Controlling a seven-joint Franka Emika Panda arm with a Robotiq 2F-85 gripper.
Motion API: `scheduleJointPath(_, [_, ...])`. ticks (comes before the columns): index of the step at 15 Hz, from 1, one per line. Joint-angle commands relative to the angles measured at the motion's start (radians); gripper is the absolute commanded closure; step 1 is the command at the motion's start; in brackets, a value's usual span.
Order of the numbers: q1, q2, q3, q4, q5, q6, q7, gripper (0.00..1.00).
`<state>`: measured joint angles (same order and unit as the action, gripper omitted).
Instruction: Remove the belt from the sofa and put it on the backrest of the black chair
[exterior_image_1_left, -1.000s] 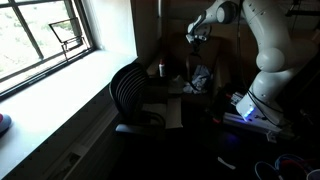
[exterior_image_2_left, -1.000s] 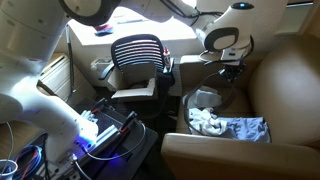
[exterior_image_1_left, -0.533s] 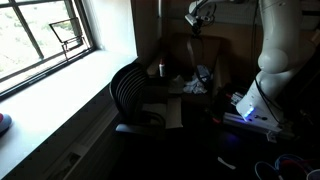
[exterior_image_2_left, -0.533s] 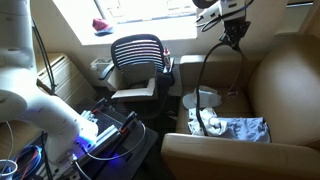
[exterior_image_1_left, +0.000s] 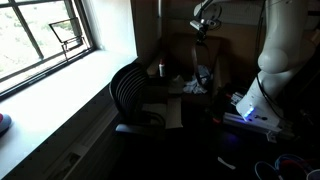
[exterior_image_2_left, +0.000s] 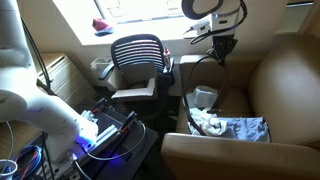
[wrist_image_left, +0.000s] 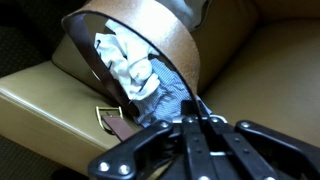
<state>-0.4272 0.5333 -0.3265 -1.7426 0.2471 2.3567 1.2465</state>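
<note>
The hand (exterior_image_2_left: 218, 52) is gripping the dark leather belt (wrist_image_left: 90, 68), which is hanging above the tan leather sofa (exterior_image_2_left: 285, 80).

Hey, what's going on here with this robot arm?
The robot arm's end effector is shut on a brown belt and holds it up over the tan sofa. The belt hangs down in a loop, and its buckle end is near a crumpled cloth on the seat. The black chair stands beside the sofa, and nothing is draped on its backrest yet, so the belt has not been placed there.
</note>
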Motion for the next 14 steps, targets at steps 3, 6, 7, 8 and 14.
scheduleJointPath(3, [0.151,0.000,-0.092,0.202,-0.233,0.004,0.108,0.99])
scheduleJointPath(6, [0.253,0.007,-0.108,0.323,-0.403,-0.017,0.176,0.99])
scheduleJointPath(7, [0.280,0.009,-0.100,0.359,-0.449,-0.020,0.181,0.99])
scheduleJointPath(8, [0.311,0.008,-0.093,0.388,-0.495,-0.018,0.186,0.99])
scheduleJointPath(14, [0.454,-0.035,-0.013,0.435,-0.541,0.106,0.103,0.99])
